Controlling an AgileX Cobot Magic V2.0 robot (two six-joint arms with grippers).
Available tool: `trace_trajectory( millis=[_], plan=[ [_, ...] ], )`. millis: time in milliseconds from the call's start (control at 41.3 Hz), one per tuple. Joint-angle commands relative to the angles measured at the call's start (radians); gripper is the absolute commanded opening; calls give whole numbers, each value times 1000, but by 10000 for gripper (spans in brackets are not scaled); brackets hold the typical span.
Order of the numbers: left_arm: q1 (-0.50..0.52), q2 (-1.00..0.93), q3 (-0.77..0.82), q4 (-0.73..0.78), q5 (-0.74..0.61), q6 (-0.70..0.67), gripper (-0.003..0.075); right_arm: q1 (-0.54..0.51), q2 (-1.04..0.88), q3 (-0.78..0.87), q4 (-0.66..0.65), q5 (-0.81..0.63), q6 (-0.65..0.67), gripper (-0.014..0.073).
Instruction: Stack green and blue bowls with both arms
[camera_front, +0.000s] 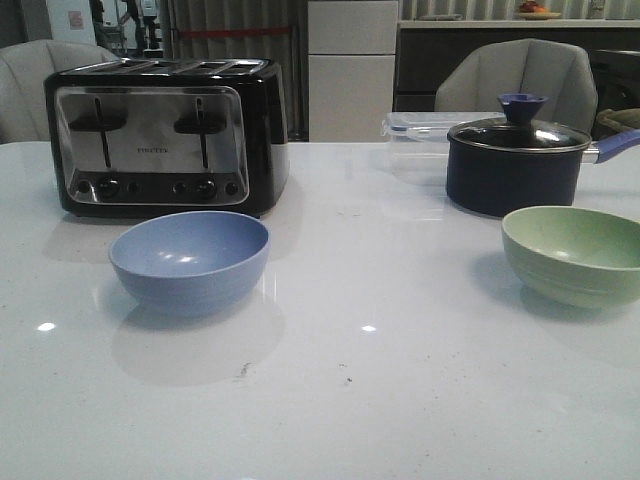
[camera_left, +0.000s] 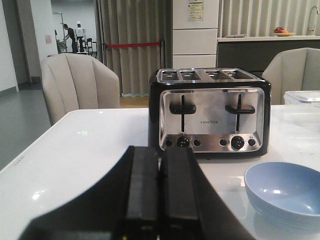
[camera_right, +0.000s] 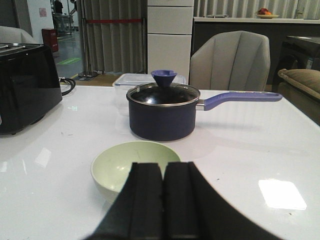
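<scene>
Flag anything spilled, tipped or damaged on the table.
Nothing stands out. The blue bowl and green bowl sit upright and empty; the pot has its lid on.

Blue bowl (camera_front: 190, 260) upright, left; green bowl (camera_front: 575, 253) right
</scene>
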Motion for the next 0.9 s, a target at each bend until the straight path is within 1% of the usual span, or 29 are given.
trace_trajectory(
  millis=[0, 48, 169, 242, 339, 484, 677, 774, 871],
  plan=[
    [-1, -20, 5, -7, -101, -8, 93, -6, -20, -3, -9, -99, 3, 52],
    [-1, -20, 5, -7, -101, -8, 93, -6, -20, -4, -9, -119, 3, 52],
    [-1, -20, -7, -7, -150, -8, 93, -6, -20, -13, -14, -155, 2, 52],
    [-1, -20, -49, -7, -168, -8, 93, -6, -20, -50, -14, -134, 2, 52],
    [-1, -16, -141, -7, -139, -8, 93, -6, -18, -134, -14, -71, 2, 52],
    [-1, 40, -322, -7, -26, -8, 93, -6, 38, -303, -14, 39, 2, 52],
    [-1, 210, -582, 1, 166, -8, 93, -6, 216, -547, -14, 210, 2, 52],
    [-1, 302, -680, 1, 287, -8, 93, -6, 309, -650, -14, 319, 2, 52],
    [-1, 377, -723, 1, 377, -8, 93, -6, 382, -707, -14, 393, 2, 52]
  ],
)
